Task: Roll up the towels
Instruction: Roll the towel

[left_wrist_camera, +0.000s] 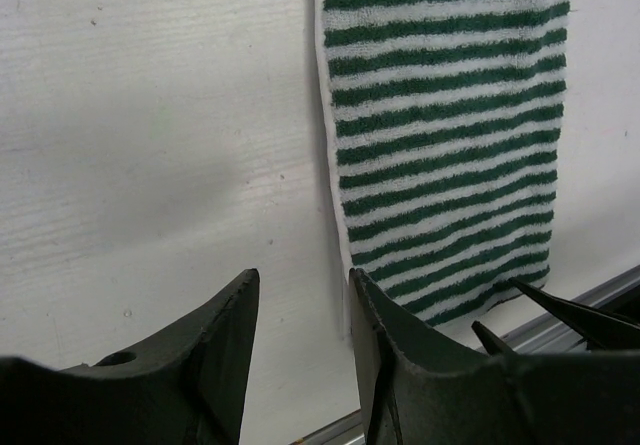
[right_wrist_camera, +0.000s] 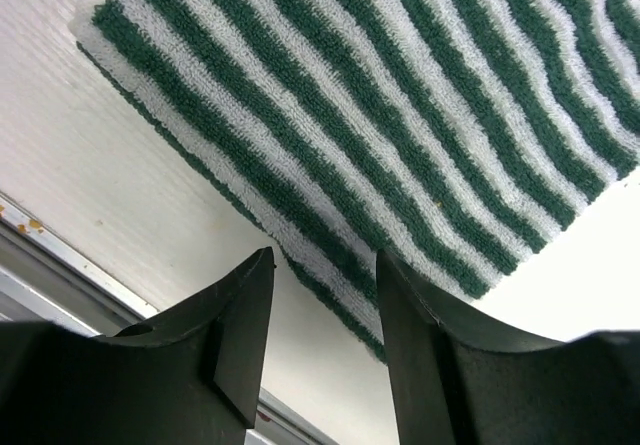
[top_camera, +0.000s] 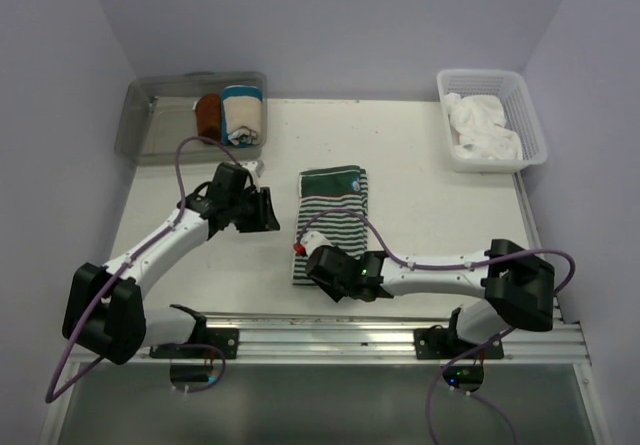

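The left gripper (top_camera: 268, 210) is beside the striped towel (top_camera: 333, 220), the right gripper (top_camera: 314, 256) at its near end. Both are partly open and empty.

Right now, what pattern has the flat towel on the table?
The towel has green and white stripes, clearest in the right wrist view.

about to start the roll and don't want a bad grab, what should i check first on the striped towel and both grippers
1. Green-and-white striped cloth towel lying flat, unrolled: ok.
2. Right gripper open above the towel's near edge: ok.
3. Left gripper open: ok.
4. Left gripper over the towel: not ok, it is over bare table beside the towel's left edge.
5. Right fingers touching the cloth: cannot tell.
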Robot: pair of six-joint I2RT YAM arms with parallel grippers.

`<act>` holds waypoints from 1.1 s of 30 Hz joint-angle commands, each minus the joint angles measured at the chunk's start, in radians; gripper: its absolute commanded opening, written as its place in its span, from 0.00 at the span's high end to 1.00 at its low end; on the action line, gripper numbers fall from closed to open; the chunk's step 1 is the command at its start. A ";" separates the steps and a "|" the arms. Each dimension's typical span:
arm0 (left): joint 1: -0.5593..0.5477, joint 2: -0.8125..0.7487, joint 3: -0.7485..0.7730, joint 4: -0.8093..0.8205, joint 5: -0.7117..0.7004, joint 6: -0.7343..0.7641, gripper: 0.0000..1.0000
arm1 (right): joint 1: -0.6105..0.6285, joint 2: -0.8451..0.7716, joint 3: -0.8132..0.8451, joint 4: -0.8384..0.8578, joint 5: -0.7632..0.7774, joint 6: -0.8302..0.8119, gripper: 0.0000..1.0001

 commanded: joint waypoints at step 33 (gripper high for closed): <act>-0.126 -0.021 -0.067 0.126 0.251 0.014 0.65 | -0.009 -0.052 -0.075 0.082 -0.033 -0.011 1.00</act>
